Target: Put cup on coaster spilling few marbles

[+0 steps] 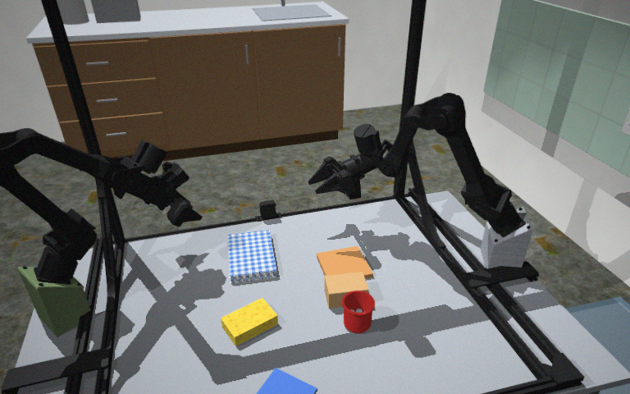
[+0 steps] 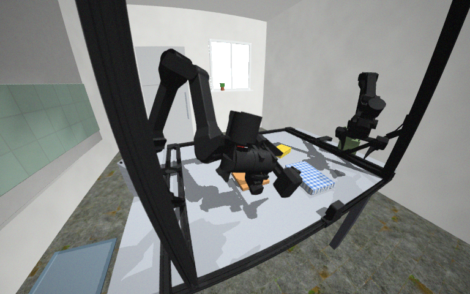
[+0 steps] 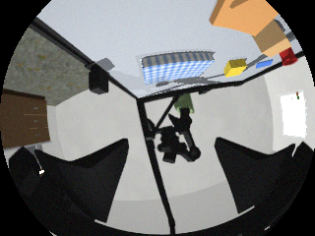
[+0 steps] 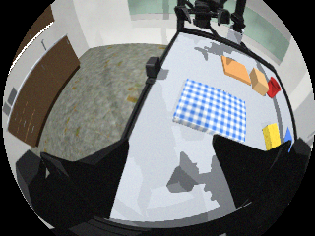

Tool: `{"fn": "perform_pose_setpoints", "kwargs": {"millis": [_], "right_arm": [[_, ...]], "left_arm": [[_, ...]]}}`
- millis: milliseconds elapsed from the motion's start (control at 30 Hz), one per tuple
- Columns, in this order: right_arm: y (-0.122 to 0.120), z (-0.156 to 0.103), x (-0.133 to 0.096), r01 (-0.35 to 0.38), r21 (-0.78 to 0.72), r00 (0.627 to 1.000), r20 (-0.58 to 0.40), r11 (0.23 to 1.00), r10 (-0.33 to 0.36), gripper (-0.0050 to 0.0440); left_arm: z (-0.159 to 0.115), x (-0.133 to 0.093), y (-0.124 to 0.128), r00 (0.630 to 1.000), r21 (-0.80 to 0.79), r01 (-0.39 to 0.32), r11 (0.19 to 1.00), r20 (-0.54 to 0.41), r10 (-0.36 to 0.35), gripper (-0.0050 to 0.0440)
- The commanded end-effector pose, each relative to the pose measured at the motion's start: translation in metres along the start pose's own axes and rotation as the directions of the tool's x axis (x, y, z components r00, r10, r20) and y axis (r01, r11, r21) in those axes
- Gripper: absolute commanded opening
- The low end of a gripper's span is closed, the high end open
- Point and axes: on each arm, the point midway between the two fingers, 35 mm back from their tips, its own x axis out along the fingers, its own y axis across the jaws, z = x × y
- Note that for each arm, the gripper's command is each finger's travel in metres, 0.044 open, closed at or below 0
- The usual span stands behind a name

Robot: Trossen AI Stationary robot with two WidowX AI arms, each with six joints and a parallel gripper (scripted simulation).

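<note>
The red cup (image 1: pixel 358 313) stands upright on the table at the front right, with pale marbles inside. It touches a tan block (image 1: pixel 345 287). Behind the block lies a flat orange square (image 1: pixel 344 262), which looks like the coaster. My left gripper (image 1: pixel 331 178) is open and empty, high above the table's far edge, well behind the cup. My right gripper (image 1: pixel 185 213) is open and empty, in the air over the far left corner. The cup also shows small in the left wrist view (image 3: pixel 286 57) and the right wrist view (image 4: pixel 274 87). In the exterior view the left arm hides it.
A blue checked pad (image 1: pixel 252 255) lies mid-table. A yellow sponge (image 1: pixel 248 320) lies in front of it. A blue flat piece (image 1: pixel 285 382) sits at the front edge. Black frame posts stand at the table's corners, and a small black camera block (image 1: pixel 267 208) sits on the far rail.
</note>
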Motion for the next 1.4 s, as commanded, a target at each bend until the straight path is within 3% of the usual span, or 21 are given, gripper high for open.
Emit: {"fn": "perform_pose_setpoints", "kwargs": {"millis": [0, 533, 567, 700, 800, 900, 1033, 1100, 1367], "right_arm": [[0.0, 0.0, 0.0, 0.0, 0.0, 1.0, 0.0, 1.0, 0.0, 0.04], [0.0, 0.0, 0.0, 0.0, 0.0, 1.0, 0.0, 1.0, 0.0, 0.04], [0.0, 0.0, 0.0, 0.0, 0.0, 1.0, 0.0, 1.0, 0.0, 0.04], [0.001, 0.003, 0.0, -0.003, 0.003, 1.0, 0.006, 1.0, 0.003, 0.04], [0.002, 0.006, 0.0, -0.008, 0.006, 1.0, 0.013, 1.0, 0.008, 0.04], [0.003, 0.008, 0.0, -0.01, 0.008, 1.0, 0.018, 1.0, 0.01, 0.04], [0.004, 0.011, 0.0, -0.014, 0.011, 1.0, 0.024, 1.0, 0.013, 0.04], [0.004, 0.011, 0.0, -0.014, 0.011, 1.0, 0.024, 1.0, 0.013, 0.04], [0.006, 0.017, -0.001, -0.022, 0.017, 0.999, 0.038, 1.0, 0.021, 0.04]], "left_arm": [[0.0, 0.0, 0.0, 1.0, 0.0, 0.0, 1.0, 0.0, 0.0, 0.04], [0.0, 0.0, 0.0, 1.0, 0.0, 0.0, 1.0, 0.0, 0.0, 0.04], [0.0, 0.001, 0.0, 1.0, 0.007, -0.001, 1.0, 0.001, 0.001, 0.0376], [0.007, 0.028, -0.008, 0.999, 0.17, -0.019, 0.985, 0.034, 0.014, 0.028], [0.012, 0.062, -0.026, 0.997, 0.339, -0.046, 0.94, 0.074, 0.022, 0.0208], [0.02, 0.079, -0.039, 0.992, 0.435, -0.077, 0.897, 0.122, 0.027, 0.0136], [0.032, 0.1, -0.06, 0.979, 0.544, -0.134, 0.828, 0.2, 0.027, 0.0135], [0.032, 0.1, -0.06, 0.979, 0.544, -0.134, 0.828, 0.2, 0.027, 0.0135], [0.06, 0.132, -0.126, 0.91, 0.681, -0.319, 0.659, 0.415, 0.012, 0.0135]]}}
